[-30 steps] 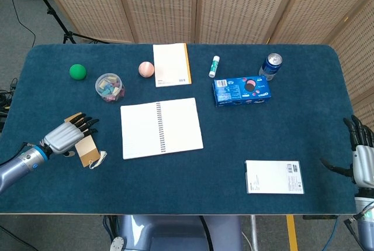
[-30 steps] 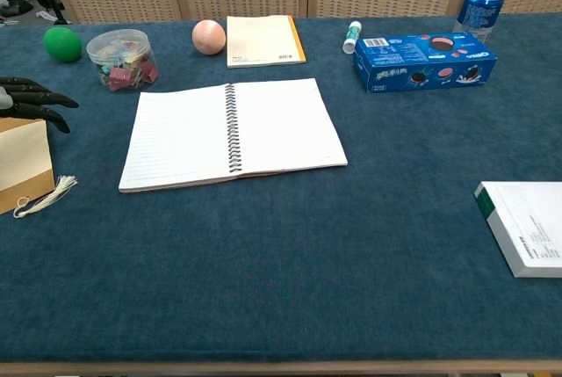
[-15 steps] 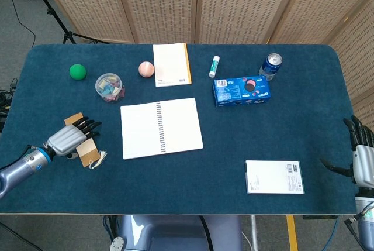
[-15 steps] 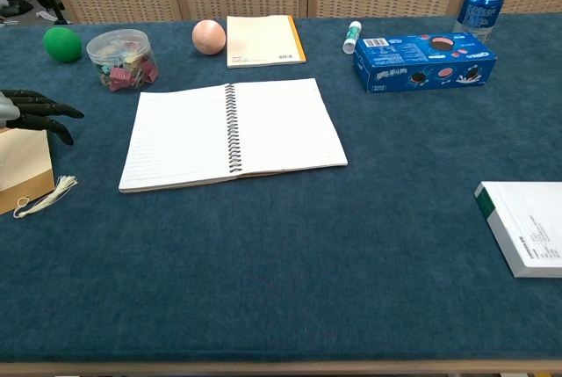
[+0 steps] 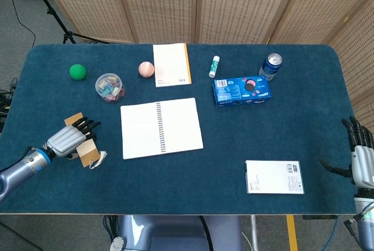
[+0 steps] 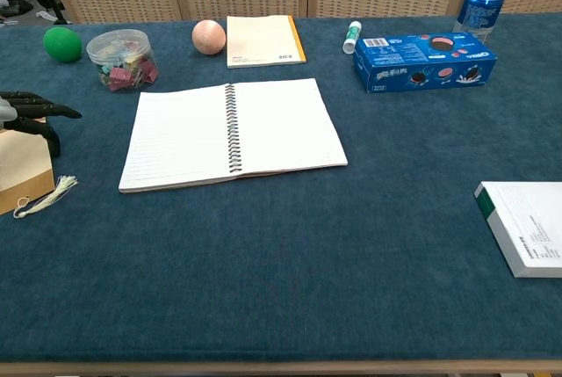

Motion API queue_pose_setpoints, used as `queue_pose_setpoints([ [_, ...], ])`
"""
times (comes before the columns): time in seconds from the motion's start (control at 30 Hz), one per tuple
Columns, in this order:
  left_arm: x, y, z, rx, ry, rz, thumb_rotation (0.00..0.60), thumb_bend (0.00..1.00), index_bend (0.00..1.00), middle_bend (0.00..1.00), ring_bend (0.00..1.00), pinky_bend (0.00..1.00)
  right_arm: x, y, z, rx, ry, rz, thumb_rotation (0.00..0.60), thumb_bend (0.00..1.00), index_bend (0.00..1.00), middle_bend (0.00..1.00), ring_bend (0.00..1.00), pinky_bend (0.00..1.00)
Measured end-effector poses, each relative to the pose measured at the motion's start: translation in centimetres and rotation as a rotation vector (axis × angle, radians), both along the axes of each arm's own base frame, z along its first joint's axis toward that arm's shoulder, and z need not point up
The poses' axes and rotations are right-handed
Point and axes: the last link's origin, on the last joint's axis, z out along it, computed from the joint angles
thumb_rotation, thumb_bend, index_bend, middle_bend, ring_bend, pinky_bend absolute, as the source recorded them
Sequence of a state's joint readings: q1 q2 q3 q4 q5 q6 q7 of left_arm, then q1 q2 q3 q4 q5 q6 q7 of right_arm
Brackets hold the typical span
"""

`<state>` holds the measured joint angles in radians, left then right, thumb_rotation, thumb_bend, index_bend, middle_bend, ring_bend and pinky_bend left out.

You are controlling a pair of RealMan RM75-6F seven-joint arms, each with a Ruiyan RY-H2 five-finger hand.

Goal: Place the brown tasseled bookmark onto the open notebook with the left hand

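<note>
The blue table (image 5: 280,128) spread wide before you, and on it the open notebook (image 5: 161,127) lay near the middle, its spiral running away from you. Your left hand (image 5: 65,138) sat over by the table's left edge, well apart from the notebook's left page, while your right hand (image 5: 361,160) hung off the far right side with its fingers spread and nothing in them. The brown tasseled bookmark (image 5: 87,151) lay flat directly beneath your left hand, its long axis slanting from the upper left toward you and to the right, with the pale tassel (image 6: 41,196) trailing off the nearer end. Your left fingers (image 6: 42,113) reached out over the card's far half, pointing toward the notebook; whether they pressed the card or only hovered above it, neither view let you tell, and no grip showed. In my judgement the bookmark was still ungrasped, and the left hand was much the nearer one.
</note>
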<state>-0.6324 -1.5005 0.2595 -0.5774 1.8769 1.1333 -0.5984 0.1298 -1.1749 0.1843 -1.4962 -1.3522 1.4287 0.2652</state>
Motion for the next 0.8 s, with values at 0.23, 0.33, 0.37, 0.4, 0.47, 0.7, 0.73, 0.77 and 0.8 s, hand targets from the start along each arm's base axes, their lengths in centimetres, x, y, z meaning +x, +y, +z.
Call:
queue_pose_setpoints([
  [0.23, -0.18, -0.16, 0.13, 0.002, -0.001, 0.000, 0.600, 0.28, 0.42, 0.00, 0.00, 0.00, 0.04, 0.03, -0.05, 0.004, -0.001, 0.000, 0.600, 0.00, 0.00, 0.00, 0.00, 0.00],
  [0.33, -0.37, -0.41, 0.14, -0.005, 0.003, 0.001, 0.600, 0.33, 0.42, 0.00, 0.00, 0.00, 0.08, 0.05, -0.06, 0.005, -0.001, 0.001, 0.600, 0.00, 0.00, 0.00, 0.00, 0.00],
  [0.37, -0.39, -0.46, 0.15, -0.005, 0.003, 0.000, 0.600, 0.35, 0.42, 0.00, 0.00, 0.00, 0.08, 0.05, -0.06, 0.006, -0.001, 0.001, 0.600, 0.00, 0.00, 0.00, 0.00, 0.00],
  [0.4, -0.40, -0.51, 0.17, -0.005, 0.001, 0.000, 0.600, 0.36, 0.42, 0.00, 0.00, 0.00, 0.08, 0.05, -0.06, 0.006, -0.001, 0.001, 0.600, 0.00, 0.00, 0.00, 0.00, 0.00],
  [0.47, -0.42, -0.57, 0.23, -0.004, -0.001, -0.001, 0.600, 0.37, 0.42, 0.00, 0.00, 0.00, 0.07, 0.06, -0.06, 0.008, -0.002, 0.000, 0.600, 0.00, 0.00, 0.00, 0.00, 0.00],
  [0.7, -0.50, -0.72, 0.64, 0.006, -0.004, -0.009, 0.600, 0.39, 0.43, 0.00, 0.00, 0.00, 0.11, 0.13, -0.03, 0.009, -0.002, 0.001, 0.600, 0.00, 0.00, 0.00, 0.00, 0.00],
  [0.73, -0.50, -0.73, 0.68, 0.007, -0.003, -0.011, 0.600, 0.39, 0.43, 0.00, 0.00, 0.00, 0.11, 0.14, -0.02, 0.009, -0.002, 0.001, 0.600, 0.00, 0.00, 0.00, 0.00, 0.00],
  [0.77, -0.49, -0.74, 0.72, 0.008, -0.002, -0.013, 0.600, 0.39, 0.44, 0.00, 0.00, 0.00, 0.12, 0.15, -0.01, 0.009, -0.003, 0.001, 0.600, 0.00, 0.00, 0.00, 0.00, 0.00],
  [0.8, -0.48, -0.75, 0.77, 0.010, 0.000, -0.017, 0.600, 0.39, 0.44, 0.00, 0.00, 0.00, 0.12, 0.14, -0.01, 0.009, -0.003, 0.001, 0.600, 0.00, 0.00, 0.00, 0.00, 0.00],
])
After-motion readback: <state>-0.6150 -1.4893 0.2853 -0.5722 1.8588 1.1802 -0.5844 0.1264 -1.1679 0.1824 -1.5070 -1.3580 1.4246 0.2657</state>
